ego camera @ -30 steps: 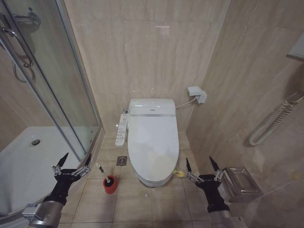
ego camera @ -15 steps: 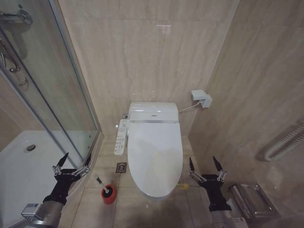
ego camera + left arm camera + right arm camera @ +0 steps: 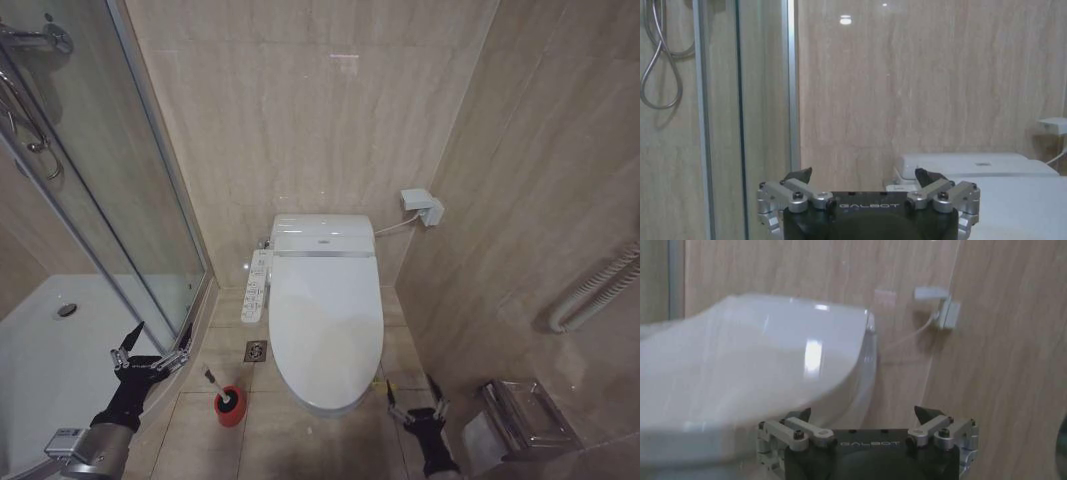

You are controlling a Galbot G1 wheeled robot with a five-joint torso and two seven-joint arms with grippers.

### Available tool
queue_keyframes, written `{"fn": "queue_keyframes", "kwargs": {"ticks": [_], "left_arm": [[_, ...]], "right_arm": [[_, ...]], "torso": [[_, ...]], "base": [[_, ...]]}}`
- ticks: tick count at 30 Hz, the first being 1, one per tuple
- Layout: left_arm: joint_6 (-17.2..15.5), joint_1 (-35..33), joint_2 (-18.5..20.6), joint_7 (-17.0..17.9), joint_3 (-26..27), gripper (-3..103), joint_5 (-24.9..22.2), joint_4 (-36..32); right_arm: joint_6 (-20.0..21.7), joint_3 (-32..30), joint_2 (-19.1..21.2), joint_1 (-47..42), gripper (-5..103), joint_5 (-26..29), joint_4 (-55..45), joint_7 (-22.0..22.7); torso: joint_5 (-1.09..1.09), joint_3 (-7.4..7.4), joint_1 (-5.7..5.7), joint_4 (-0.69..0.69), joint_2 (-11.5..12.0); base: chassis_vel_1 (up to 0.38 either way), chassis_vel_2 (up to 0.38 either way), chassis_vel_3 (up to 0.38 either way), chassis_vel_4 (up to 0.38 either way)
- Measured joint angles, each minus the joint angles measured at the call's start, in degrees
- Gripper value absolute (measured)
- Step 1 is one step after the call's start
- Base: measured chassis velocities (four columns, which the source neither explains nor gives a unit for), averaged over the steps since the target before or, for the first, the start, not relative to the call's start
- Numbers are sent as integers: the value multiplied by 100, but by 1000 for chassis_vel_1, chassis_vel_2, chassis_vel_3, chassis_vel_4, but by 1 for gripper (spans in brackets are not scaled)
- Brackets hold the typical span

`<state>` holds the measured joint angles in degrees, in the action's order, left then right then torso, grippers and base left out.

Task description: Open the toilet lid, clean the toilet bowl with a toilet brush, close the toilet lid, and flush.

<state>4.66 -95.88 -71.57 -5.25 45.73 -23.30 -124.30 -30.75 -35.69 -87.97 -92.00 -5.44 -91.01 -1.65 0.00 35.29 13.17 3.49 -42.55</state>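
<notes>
From my head camera, the toilet lid (image 3: 326,315) lies shut over the toilet bowl (image 3: 322,402), whose side control panel (image 3: 256,284) sits toward the shower side. The toilet brush (image 3: 217,386) stands tilted in its red holder (image 3: 229,406) on the floor, just beside the bowl's front on my left. My left gripper (image 3: 154,342) hovers near the shower door frame (image 3: 163,215), left of the brush, fingers spread wide and holding nothing. My right gripper (image 3: 416,398) hangs low beside the bowl's right front, fingers parted and empty.

From my left wrist, my left gripper (image 3: 865,178) shows its fingers (image 3: 799,175) released, pointing at the wall, with the lid (image 3: 1013,205) off to one side.

From my right wrist, my right gripper (image 3: 865,416) has its fingers (image 3: 928,413) apart, the closed lid (image 3: 753,355) looming close ahead.
</notes>
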Motion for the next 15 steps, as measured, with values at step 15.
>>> {"fn": "queue_keyframes", "kwargs": {"ticks": [15], "left_arm": [[0,0,0,0,0,100,0,0]], "right_arm": [[-536,-91,98,462,100,20,1399,38]], "torso": [[0,0,0,-1,0]], "base": [[0,0,0,0]]}}
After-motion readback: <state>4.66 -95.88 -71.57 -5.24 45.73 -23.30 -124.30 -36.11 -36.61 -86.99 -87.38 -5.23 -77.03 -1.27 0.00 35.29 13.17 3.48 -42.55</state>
